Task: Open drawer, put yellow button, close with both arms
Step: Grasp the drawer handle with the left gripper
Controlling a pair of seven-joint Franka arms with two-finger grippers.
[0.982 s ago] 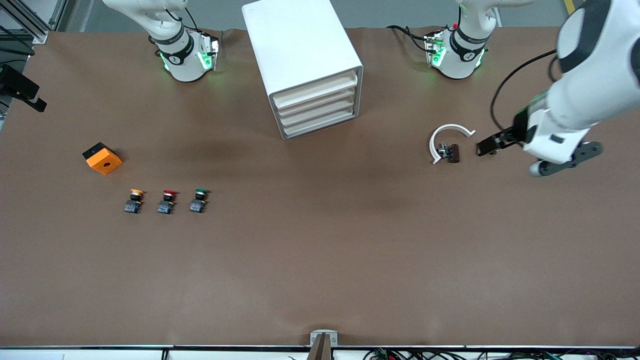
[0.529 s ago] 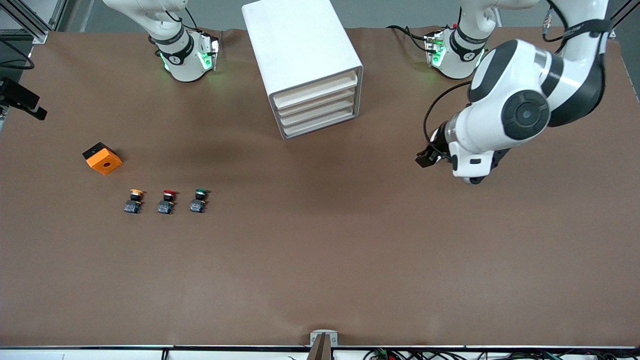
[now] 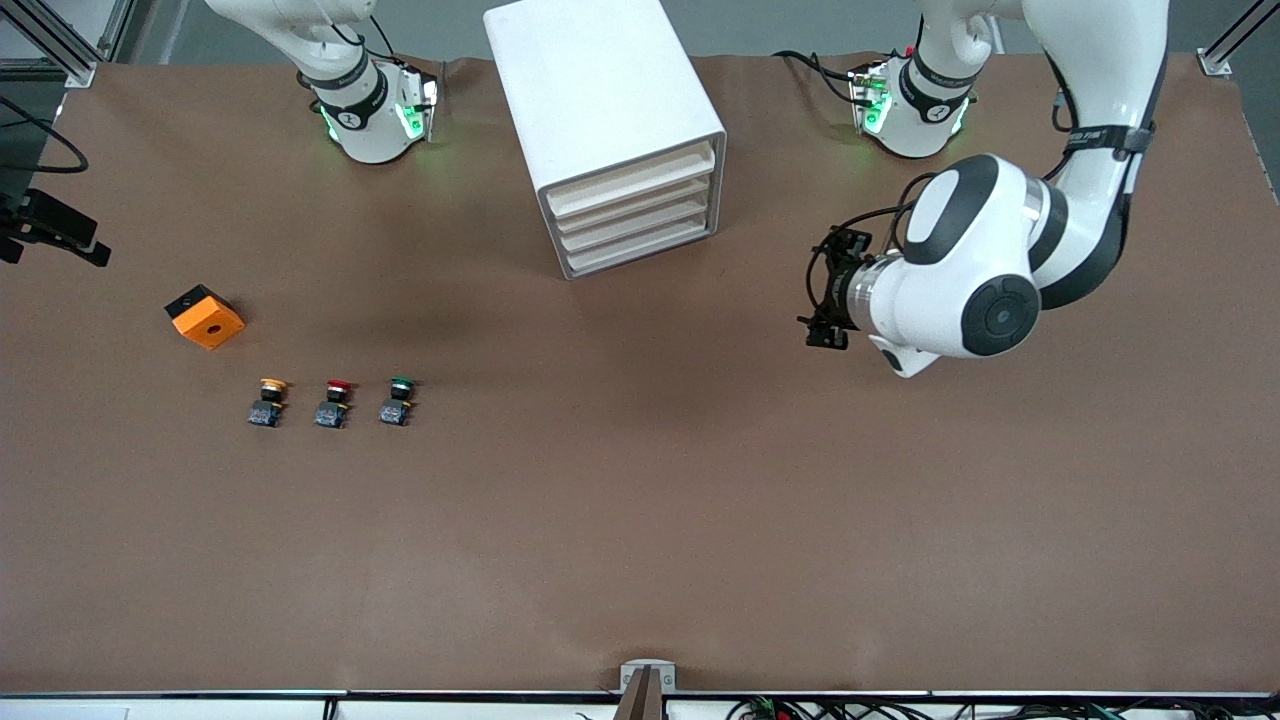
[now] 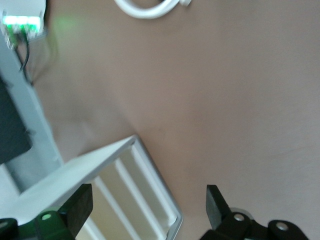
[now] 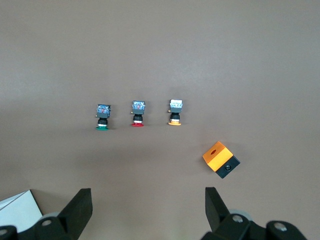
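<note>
The white cabinet (image 3: 610,120) stands between the arm bases, and its top drawer (image 3: 632,181) is closed, as are the three lower ones. The yellow button (image 3: 268,401) stands in a row with two others toward the right arm's end; it also shows in the right wrist view (image 5: 174,113). My left gripper (image 3: 826,292) is open and empty, well above bare table beside the cabinet, facing its drawer fronts (image 4: 125,200). My right gripper (image 5: 147,207) is open and empty, high over the table, looking down on the buttons; only a black part of it (image 3: 58,240) shows in the front view.
A red-capped button (image 3: 334,402) and a green-capped button (image 3: 398,400) stand beside the yellow one. An orange block with a hole (image 3: 205,316) lies farther from the front camera than they do. A white curved piece (image 4: 147,7) lies near the left arm's base.
The left arm has swung from its end of the table toward the cabinet and now covers the white curved piece in the front view. The right gripper's black part has shifted lower in that view.
</note>
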